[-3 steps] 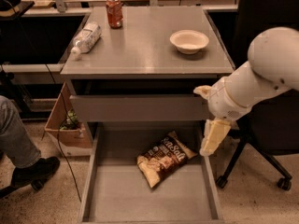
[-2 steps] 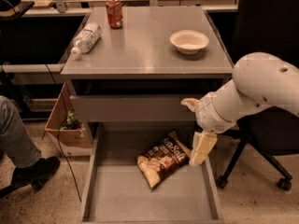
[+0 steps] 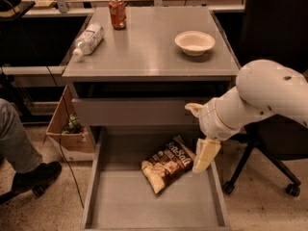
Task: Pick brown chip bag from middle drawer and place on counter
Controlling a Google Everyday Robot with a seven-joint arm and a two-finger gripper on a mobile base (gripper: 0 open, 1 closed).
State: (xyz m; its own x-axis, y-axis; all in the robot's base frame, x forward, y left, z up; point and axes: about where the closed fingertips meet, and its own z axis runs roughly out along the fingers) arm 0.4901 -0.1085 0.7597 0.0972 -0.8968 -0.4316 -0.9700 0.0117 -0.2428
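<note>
The counter point(image 3: 149, 52) tops the cabinet, and below it the drawer point(image 3: 144, 206) stands pulled out. The white arm point(image 3: 269, 90) reaches in from the right. The bag point(image 3: 168, 163) lies on the drawer floor near the back, with the gripper point(image 3: 206, 155) just beside its right end; the gripper is open. On the counter are a bowl point(image 3: 195, 42), a lying bottle point(image 3: 89, 39) and a can point(image 3: 117, 12).

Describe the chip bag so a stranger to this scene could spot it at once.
Below the grey counter, one wide drawer is pulled out. On its floor, toward the back right, lies the chip bag, just left of the tool. It is dark brown and crinkly with pale ends, the only thing in that drawer; the bottle, can and bowl sit on top.
</note>
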